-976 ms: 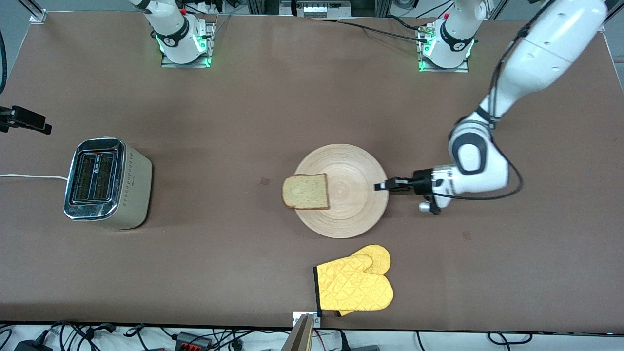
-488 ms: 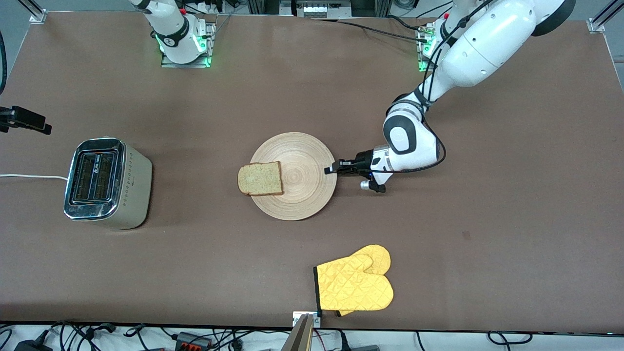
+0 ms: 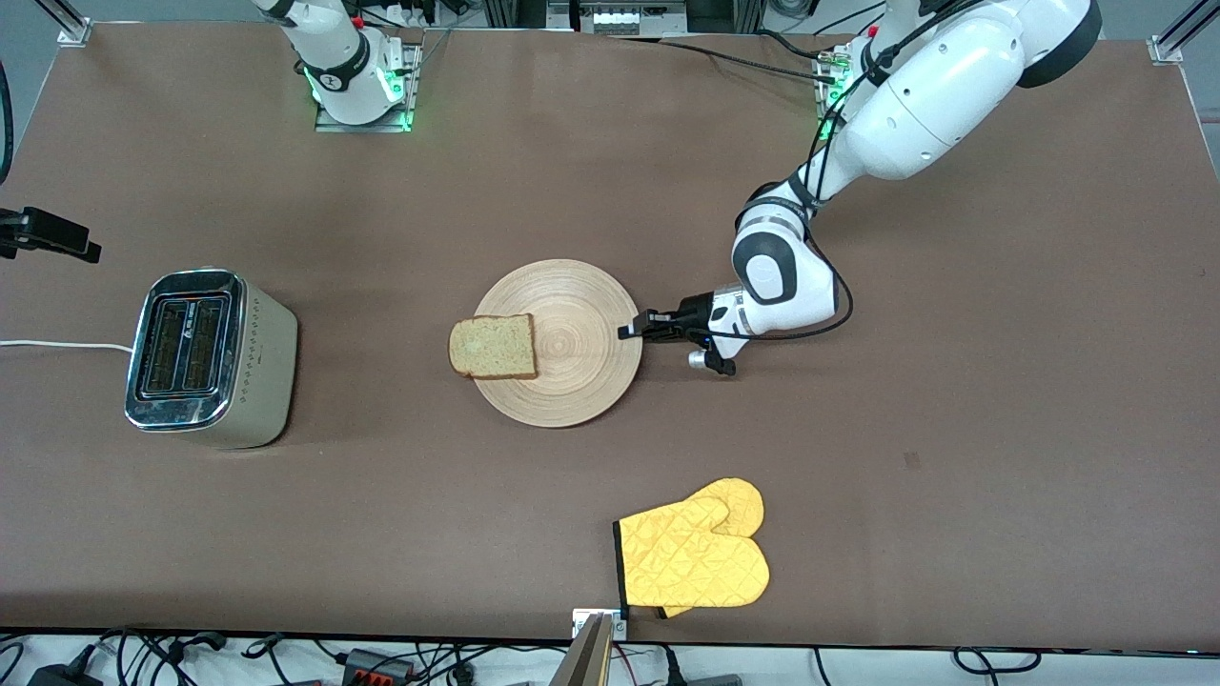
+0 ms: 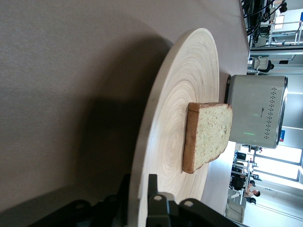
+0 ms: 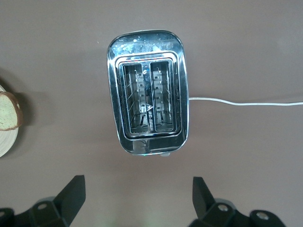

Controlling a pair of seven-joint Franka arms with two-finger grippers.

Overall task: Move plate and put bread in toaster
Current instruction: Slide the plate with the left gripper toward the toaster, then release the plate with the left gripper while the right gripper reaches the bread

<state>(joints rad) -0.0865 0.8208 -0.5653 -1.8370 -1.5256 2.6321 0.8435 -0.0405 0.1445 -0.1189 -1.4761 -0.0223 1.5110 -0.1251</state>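
I have the left gripper [image 3: 629,332] pinching the plate [image 3: 572,372] rim in the middle of the table. The bread [image 3: 493,346] hangs over the edge toward the toaster [image 3: 212,357], so I should slide slowly. My right gripper [image 5: 137,198] waits spread wide above the toaster. Bare table lies between them.

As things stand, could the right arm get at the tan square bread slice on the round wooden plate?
Probably yes. The right gripper hangs open above the chrome toaster; the bread slice overhangs the plate rim toward the toaster, uncovered. The left gripper sits at the plate's edge toward the left arm's end.
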